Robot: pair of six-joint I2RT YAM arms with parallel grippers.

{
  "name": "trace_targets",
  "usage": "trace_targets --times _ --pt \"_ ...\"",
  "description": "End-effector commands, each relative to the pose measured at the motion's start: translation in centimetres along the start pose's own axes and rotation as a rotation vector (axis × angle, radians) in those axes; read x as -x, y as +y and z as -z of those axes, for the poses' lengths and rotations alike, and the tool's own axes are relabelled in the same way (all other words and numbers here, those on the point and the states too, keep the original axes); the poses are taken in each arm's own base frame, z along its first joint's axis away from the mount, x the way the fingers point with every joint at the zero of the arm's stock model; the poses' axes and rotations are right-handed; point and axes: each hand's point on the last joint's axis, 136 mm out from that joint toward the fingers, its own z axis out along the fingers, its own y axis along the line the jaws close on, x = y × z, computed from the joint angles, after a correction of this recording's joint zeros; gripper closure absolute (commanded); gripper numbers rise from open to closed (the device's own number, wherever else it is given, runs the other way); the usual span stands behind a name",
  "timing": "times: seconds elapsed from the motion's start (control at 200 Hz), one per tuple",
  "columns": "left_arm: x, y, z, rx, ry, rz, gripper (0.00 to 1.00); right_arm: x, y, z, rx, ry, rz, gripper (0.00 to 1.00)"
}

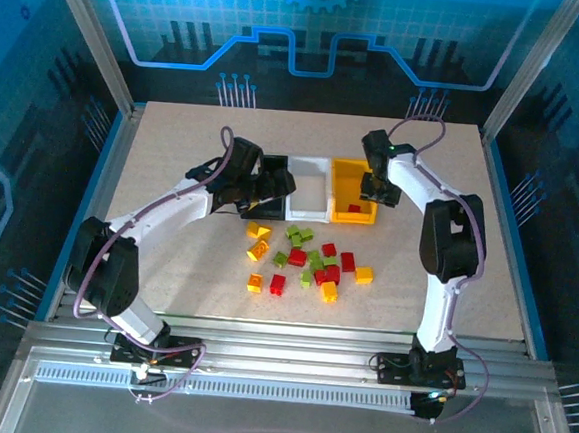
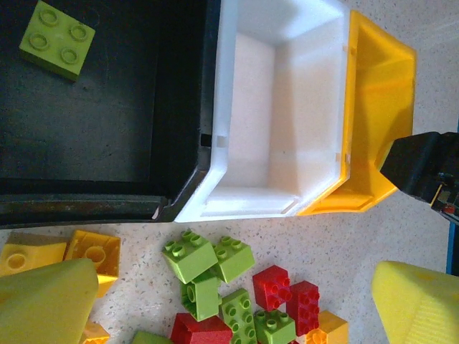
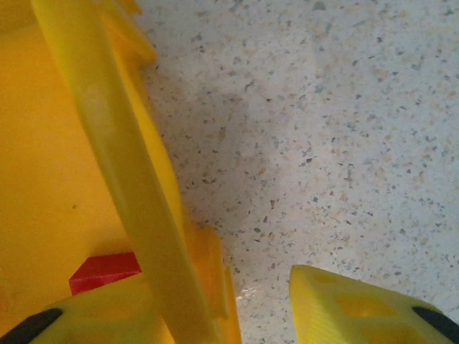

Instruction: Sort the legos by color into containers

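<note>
The black bin [image 2: 107, 129] holds one lime green lego [image 2: 57, 39]. Beside it the white bin [image 2: 287, 107] holds nothing, and the yellow bin [image 1: 351, 176] holds a red lego [image 3: 104, 271]. My left gripper [image 1: 277, 187] hovers open at the black bin's front rim, above loose legos [image 2: 237, 283] on the table, with nothing between its fingers [image 2: 43, 301]. My right gripper [image 3: 215, 315] is open and straddles the yellow bin's right wall [image 3: 129, 165], one finger inside and one outside, holding nothing. The pile of red, yellow-orange and green legos [image 1: 311, 263] lies in front of the bins.
The three bins stand side by side mid-table, touching. Yellow-orange legos [image 2: 61, 251] lie just in front of the black bin. The right gripper's dark body [image 2: 423, 168] stands close to the yellow bin's right side. Metal frame posts line the table's edges.
</note>
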Motion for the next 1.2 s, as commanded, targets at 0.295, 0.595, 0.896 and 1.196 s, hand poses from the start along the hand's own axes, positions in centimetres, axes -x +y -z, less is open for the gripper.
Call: trace_targets --times 0.295,0.595,0.896,1.196 --pt "-0.5 0.5 -0.3 -0.02 0.031 0.025 0.01 -0.4 0.0 -0.8 -0.032 -0.092 0.059 0.88" --pt "-0.7 1.0 0.4 -0.012 0.022 0.038 0.01 1.0 1.6 0.3 0.024 -0.259 0.126 1.0" --pt "-0.7 1.6 1.6 -0.023 -0.004 0.048 0.01 1.7 1.8 4.2 0.093 -0.49 0.174 1.0" --pt "-0.1 2.2 2.3 -0.041 -0.006 0.09 0.01 1.4 1.8 3.8 0.036 -0.318 0.213 1.0"
